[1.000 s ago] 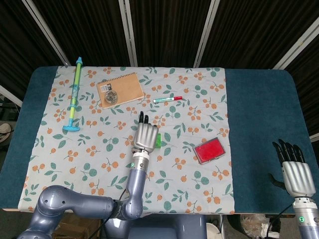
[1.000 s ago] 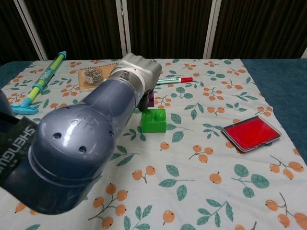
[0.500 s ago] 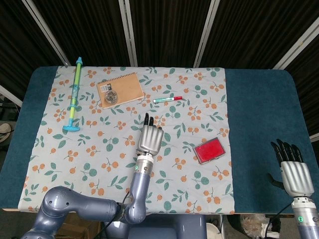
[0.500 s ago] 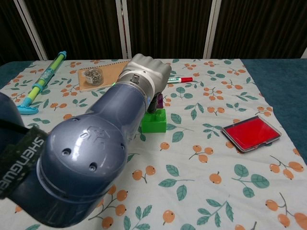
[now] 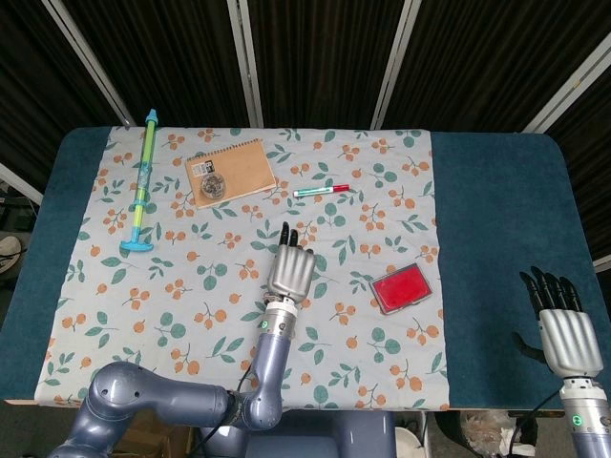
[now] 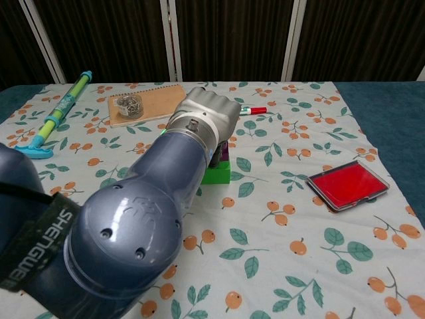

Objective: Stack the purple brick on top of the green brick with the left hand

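Left hand (image 6: 207,118): we see it curled over the purple brick (image 6: 226,151), grip hidden.
Purple brick: under the hand, atop the green brick (image 6: 218,173).
Right hand (image 5: 565,329): fingers spread, well apart at the tabletop (image 5: 496,239) edge.

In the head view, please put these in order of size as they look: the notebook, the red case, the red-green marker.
1. Notebook, clearly largest.
2. Red case, smaller.
3. Red-green marker, about as long as the case but far thinner, so smallest.
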Tool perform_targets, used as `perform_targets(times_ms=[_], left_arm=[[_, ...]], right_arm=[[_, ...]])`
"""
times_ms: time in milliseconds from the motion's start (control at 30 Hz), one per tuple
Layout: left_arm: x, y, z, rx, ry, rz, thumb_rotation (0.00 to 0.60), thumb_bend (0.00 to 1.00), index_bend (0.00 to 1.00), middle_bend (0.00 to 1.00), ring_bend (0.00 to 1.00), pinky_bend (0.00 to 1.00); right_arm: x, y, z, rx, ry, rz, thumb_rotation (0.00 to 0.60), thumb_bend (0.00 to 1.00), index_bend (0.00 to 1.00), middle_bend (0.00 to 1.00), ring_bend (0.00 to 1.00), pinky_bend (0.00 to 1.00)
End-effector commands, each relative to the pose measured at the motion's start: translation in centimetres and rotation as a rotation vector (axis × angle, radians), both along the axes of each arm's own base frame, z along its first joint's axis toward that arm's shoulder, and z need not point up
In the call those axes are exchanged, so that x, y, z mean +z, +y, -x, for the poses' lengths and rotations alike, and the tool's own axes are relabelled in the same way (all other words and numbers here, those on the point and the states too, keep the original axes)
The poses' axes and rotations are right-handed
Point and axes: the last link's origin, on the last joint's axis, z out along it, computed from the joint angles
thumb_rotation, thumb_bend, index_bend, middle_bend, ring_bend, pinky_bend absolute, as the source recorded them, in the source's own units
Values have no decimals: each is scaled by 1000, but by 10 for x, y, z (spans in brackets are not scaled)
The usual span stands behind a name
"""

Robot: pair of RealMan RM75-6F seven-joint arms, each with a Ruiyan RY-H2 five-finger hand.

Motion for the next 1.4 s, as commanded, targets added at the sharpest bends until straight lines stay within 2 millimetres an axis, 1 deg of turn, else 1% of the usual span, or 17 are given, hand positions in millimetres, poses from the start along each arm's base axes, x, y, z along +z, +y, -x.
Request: perform_targets(times_ms=[33,500,900,1033,1300,1400], left_arm=[[0,0,-1,-4,1,-1,600,484,546,530,132,18],[-3,3,4,1,31,-19,600,483,540,525,132,18],[-13,4,5,-11,57,-9,600,484,533,519,132,18],[-18,4,10,-6,74,-4,600,484,534,518,132,18],[-18,3,11,-8,84,-15,600,484,533,519,132,18],[-19,5,16,0,96,-17,600,484,534,518,132,18]], right_arm=[[0,0,0,-1,-2,1,600,250,65,12,1,0],[2,1,0,1,-4,2,600,250,65,12,1,0],[1,1,1,-3,-7,-3,600,249,65,12,1,0],[1,0,1,-2,-7,-1,600,250,65,12,1,0],[1,1,0,3,-10,-5,600,249,65,12,1,0],[2,1,0,5,-11,-1,600,249,65,12,1,0]])
